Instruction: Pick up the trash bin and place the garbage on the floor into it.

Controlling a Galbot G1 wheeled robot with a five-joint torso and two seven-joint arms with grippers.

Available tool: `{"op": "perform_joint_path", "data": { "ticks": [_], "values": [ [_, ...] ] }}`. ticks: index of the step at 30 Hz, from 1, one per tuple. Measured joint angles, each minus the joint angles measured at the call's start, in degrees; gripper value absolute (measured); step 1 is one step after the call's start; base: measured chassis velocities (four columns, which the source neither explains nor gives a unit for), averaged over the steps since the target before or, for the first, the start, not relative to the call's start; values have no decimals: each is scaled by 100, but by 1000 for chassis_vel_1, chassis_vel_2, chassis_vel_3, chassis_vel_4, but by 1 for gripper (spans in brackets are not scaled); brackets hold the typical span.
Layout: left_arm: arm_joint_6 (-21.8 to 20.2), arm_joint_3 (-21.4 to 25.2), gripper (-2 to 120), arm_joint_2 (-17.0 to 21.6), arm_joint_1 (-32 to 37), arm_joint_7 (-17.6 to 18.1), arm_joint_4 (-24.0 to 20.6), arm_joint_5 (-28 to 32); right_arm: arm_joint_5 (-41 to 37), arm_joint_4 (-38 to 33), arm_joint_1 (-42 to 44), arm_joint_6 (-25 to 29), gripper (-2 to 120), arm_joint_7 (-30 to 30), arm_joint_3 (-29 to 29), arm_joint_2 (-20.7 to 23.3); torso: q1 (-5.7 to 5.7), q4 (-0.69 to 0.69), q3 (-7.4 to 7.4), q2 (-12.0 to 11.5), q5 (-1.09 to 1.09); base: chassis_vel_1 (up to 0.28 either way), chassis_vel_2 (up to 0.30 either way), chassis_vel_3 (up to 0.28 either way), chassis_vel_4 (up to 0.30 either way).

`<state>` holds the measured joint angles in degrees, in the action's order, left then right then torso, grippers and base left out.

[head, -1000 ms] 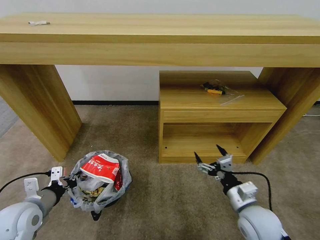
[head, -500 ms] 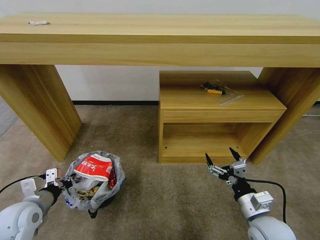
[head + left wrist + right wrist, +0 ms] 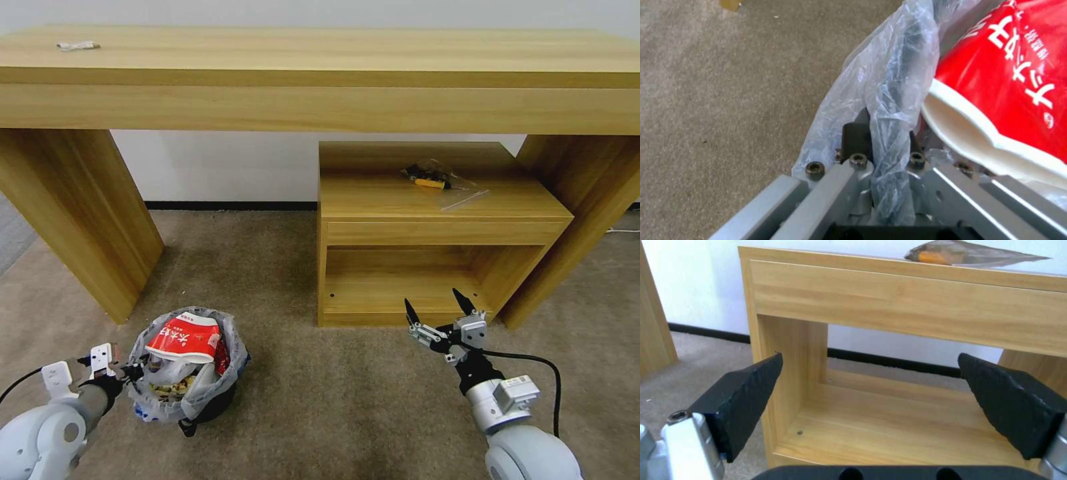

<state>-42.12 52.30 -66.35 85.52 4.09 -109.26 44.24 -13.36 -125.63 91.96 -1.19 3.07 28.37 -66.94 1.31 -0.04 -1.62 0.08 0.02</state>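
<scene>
The trash bin (image 3: 200,400), small, black and lined with a crinkled clear bag, is at the lower left over the beige floor (image 3: 333,393). Garbage fills it: a red-white carton (image 3: 187,335) lies on top of wrappers and tissue. My left gripper (image 3: 135,371) is shut on the bin's bag-covered rim at its left side. The left wrist view shows the fingers (image 3: 857,136) clamped on the rim (image 3: 902,63) beside the carton (image 3: 1018,80). My right gripper (image 3: 437,308) hangs open and empty in front of the low cabinet, its fingers (image 3: 742,400) spread wide.
A long wooden desk (image 3: 320,73) spans the back, its legs at left and right. A low open cabinet (image 3: 433,233) stands under it, with a plastic bag of small items (image 3: 433,179) on top. A tiny yellowish scrap (image 3: 731,4) lies on the carpet.
The left gripper and the bin have moved down and slightly left. The right gripper has swung to the right, staying open.
</scene>
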Motion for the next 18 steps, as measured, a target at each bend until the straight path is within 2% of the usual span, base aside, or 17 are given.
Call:
{"op": "perform_joint_path", "data": {
  "ticks": [11,18],
  "values": [
    [3,-32,1,-48,-18,18,49,-27,-33,-4,-35,-3,100,11,-52,25,0,0,0,0,0,0,0,0,0],
    [1,-37,28,-38,8,49,7,-45,-50,7,-35,-3,100,11,-89,30,0,-1,0,-1,-3,0,0,0,0]
  ]
}}
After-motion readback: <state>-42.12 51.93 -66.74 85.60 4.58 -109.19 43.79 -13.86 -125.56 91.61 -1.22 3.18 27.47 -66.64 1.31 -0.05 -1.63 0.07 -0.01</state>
